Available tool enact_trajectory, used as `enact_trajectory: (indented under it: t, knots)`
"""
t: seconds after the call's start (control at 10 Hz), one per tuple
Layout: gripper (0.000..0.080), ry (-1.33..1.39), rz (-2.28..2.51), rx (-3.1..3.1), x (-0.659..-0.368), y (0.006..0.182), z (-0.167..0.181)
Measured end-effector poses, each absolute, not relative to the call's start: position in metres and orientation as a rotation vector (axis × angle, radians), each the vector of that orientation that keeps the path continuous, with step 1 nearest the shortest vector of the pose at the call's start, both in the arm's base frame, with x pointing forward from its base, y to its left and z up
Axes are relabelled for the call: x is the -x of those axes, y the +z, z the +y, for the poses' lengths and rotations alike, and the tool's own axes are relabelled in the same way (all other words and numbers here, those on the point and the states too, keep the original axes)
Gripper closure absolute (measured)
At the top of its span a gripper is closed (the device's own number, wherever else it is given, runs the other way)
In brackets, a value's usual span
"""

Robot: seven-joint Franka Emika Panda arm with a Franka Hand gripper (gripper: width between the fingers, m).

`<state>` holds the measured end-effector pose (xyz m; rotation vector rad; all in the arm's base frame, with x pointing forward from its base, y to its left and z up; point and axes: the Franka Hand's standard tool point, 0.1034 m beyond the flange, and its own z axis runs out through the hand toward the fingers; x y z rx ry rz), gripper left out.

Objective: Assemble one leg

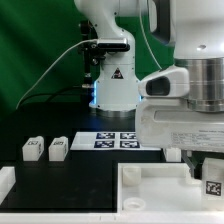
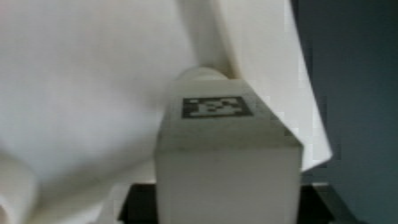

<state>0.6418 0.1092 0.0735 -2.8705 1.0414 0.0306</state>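
Wrist view — hand (image 1: 208, 172) grips tagged leg (image 2: 222, 150) — tabletop (image 1: 150, 190) below.

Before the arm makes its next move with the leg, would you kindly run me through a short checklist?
1. Leg in the gripper: ok, it sits between the fingers.
2. Leg's tag readable in the wrist view: ok.
3. Leg over the tabletop: ok.
4. Leg lined up with a corner socket: cannot tell.
5. Two spare legs clear of the arm: ok, they stand apart at the exterior view's left.
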Motion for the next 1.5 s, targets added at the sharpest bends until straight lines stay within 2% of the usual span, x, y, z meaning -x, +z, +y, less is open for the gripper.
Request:
enact_trajectory:
  t: [0.3, 0.6, 0.7, 0.8, 0.9, 1.0, 1.2, 1.5]
  knots:
    - [0.0507, 0.101, 1.877, 2.395, -0.636, 0.073, 0.108]
    - [0.0506, 0.164, 2.117, 2.146, -0.634, 0.073, 0.107]
    - [0.0506, 0.164, 2.115, 2.148, -0.634, 0.073, 0.107]
    - [0.0398, 0.165, 2.114, 2.151, -0.633, 0.072, 0.107]
    - [0.0250, 0.165, 2.112, 2.152, -0.633, 0.071, 0.108]
    - [0.0180, 0.132, 2.003, 2.244, -0.634, 0.071, 0.110]
    - [0.0157, 0.062, 1.632, 2.509, -0.630, 0.072, 0.135]
    - [0.0151, 0.016, 1.137, 2.765, -0.630, 0.072, 0.135]
